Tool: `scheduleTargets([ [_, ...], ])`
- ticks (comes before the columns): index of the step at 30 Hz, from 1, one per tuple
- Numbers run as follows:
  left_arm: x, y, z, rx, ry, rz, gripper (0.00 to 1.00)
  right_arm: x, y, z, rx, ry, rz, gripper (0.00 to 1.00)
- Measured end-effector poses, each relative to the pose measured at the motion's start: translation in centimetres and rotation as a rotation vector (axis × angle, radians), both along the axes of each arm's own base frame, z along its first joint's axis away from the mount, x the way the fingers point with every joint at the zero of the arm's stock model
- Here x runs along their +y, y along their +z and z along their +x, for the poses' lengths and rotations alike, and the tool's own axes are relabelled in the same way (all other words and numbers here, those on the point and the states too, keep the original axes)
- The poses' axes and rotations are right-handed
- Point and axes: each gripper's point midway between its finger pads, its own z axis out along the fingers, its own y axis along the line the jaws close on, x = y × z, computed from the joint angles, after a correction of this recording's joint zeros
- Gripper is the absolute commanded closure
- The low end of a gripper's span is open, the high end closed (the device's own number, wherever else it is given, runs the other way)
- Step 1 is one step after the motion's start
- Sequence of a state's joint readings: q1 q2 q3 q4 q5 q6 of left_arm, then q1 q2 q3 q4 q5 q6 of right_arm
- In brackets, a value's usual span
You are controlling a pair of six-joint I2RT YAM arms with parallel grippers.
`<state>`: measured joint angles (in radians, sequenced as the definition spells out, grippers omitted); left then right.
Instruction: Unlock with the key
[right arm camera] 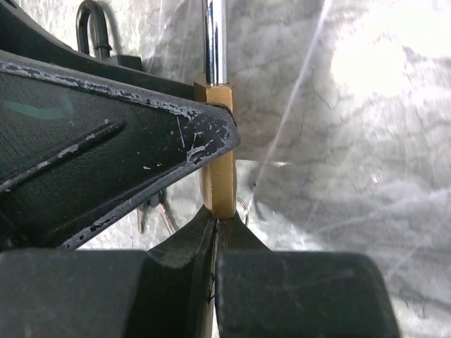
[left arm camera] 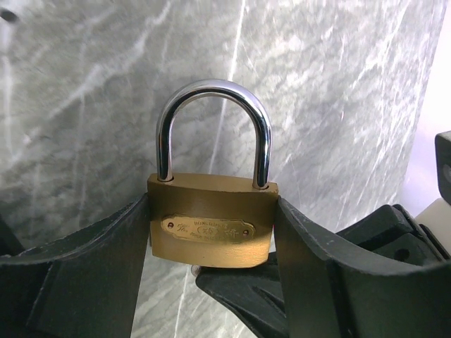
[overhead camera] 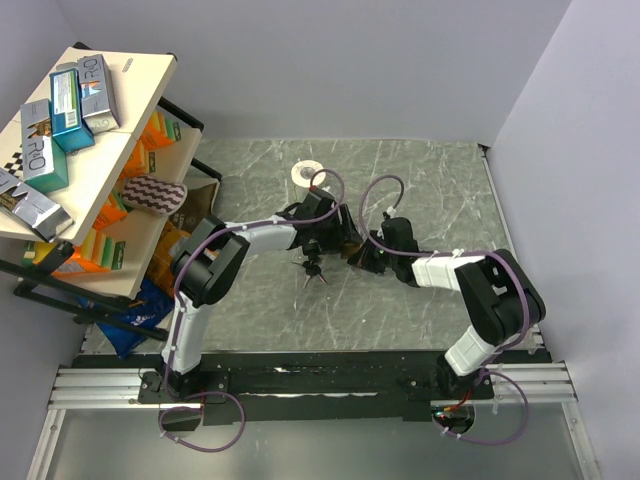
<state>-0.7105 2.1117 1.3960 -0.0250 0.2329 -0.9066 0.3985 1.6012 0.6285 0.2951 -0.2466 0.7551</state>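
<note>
A brass padlock (left arm camera: 211, 225) with a steel shackle (left arm camera: 211, 91) is upright above the marble table, and my left gripper (left arm camera: 211, 211) is shut on its two sides. My right gripper (right arm camera: 217, 220) is shut, its tips pressed against the underside of the padlock (right arm camera: 218, 183). The key held there is hidden between the pads. Only its ring (right arm camera: 248, 208) peeks out beside the tips. The rest of the key bunch (overhead camera: 313, 270) is dark and lies on the table in front of the left gripper (overhead camera: 325, 235). Seen from above, the right gripper (overhead camera: 365, 258) meets the padlock (overhead camera: 349, 250) from the right.
A slanted shelf (overhead camera: 140, 85) with boxes stands at the far left, with snack bags (overhead camera: 100, 245) under it. A white disc (overhead camera: 306, 173) lies on the table behind the arms. Walls close off the back and right.
</note>
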Motion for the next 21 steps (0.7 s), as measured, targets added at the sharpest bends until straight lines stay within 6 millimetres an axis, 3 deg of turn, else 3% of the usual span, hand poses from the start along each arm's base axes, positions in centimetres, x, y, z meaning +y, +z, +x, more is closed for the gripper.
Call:
scheduleTargets([
  [12,0.4,0.2,0.7,-0.030,0.015,-0.016,0.99,0.1,0.1,0.8,0.008,-0.035,0.011,1.00],
  [21,0.4,0.5,-0.4,-0.038,-0.021,-0.078,0.99,-0.2,0.1,-0.3,-0.003,-0.076,0.117,1.00],
])
